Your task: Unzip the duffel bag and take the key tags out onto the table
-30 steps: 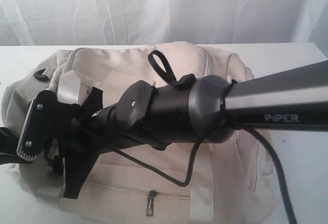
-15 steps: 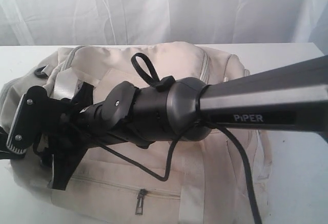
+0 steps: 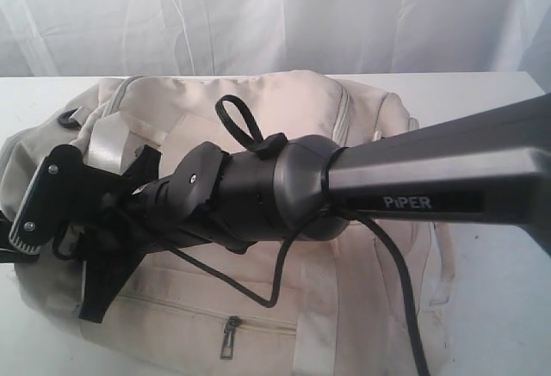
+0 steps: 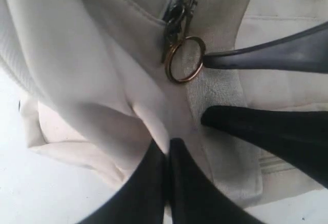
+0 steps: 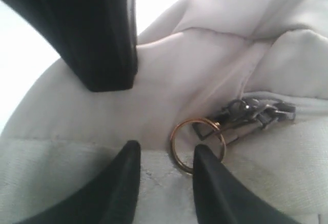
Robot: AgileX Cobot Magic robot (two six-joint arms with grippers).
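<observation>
The cream duffel bag (image 3: 284,101) lies on the white table (image 3: 499,307). My right arm (image 3: 258,187) reaches across it to its left end. In the right wrist view my right gripper (image 5: 166,152) is open over the fabric, and one fingertip (image 5: 205,157) sits at the brass ring zipper pull (image 5: 197,144). The metal zipper slider (image 5: 256,112) lies just beyond the ring. My left gripper (image 4: 168,144) is shut on a fold of the bag's fabric (image 4: 77,55) close by the ring (image 4: 184,60). The zipper looks closed here. The key tags are hidden.
A front pocket with its own small metal zipper pull (image 3: 228,337) faces the near edge. A satin strap (image 3: 108,139) crosses the bag's left end. White curtain (image 3: 275,15) hangs behind the table. A black cable (image 3: 405,307) trails from the right arm.
My right arm has slid further to the left across the bag. The bag has shifted slightly left with it.
</observation>
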